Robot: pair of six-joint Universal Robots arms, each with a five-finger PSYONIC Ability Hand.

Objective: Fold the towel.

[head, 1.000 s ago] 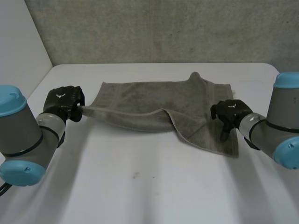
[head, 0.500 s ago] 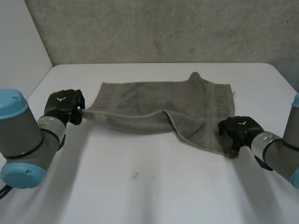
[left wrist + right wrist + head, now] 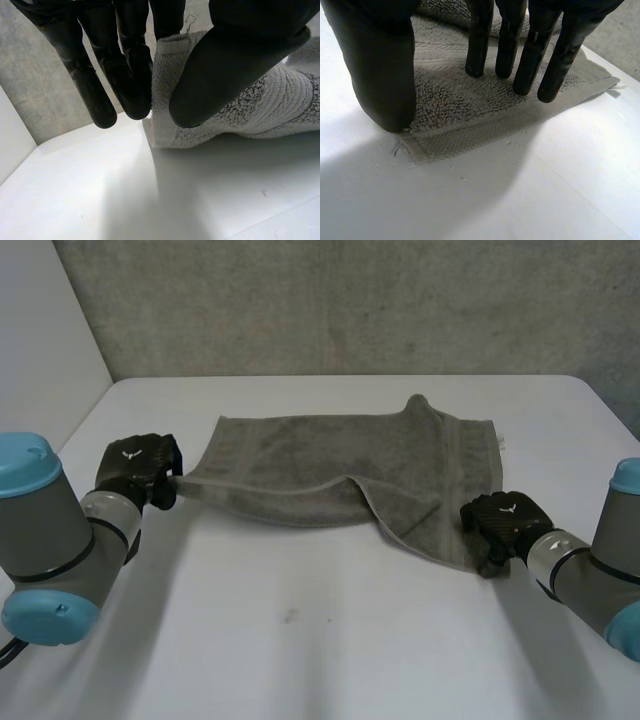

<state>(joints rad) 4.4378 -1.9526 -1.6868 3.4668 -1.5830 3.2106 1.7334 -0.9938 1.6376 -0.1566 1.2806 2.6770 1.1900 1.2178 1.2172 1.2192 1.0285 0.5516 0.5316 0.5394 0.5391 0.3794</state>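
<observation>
A grey towel [image 3: 300, 465] lies crumpled across the back half of the white table [image 3: 300, 640], with a fold ridge running toward its near right corner. My left hand [image 3: 138, 468] is at the towel's left corner. In the left wrist view the thumb [image 3: 235, 55] and fingers [image 3: 132, 75] pinch that corner of the towel [image 3: 260, 105], lifted slightly off the table. My right hand [image 3: 500, 522] is at the near right corner. Its straight fingers [image 3: 480, 40] reach over the towel [image 3: 470, 100] and its thumb [image 3: 380, 70] rests at the corner's edge, apart from them.
A grey wall [image 3: 350, 300] stands behind the table and a white panel [image 3: 40, 340] rises at the left. Bare table stretches in front of the towel toward me.
My right hand has come back off the towel's right side to its near right corner. The left hand has held its pinch and shifted only slightly.
</observation>
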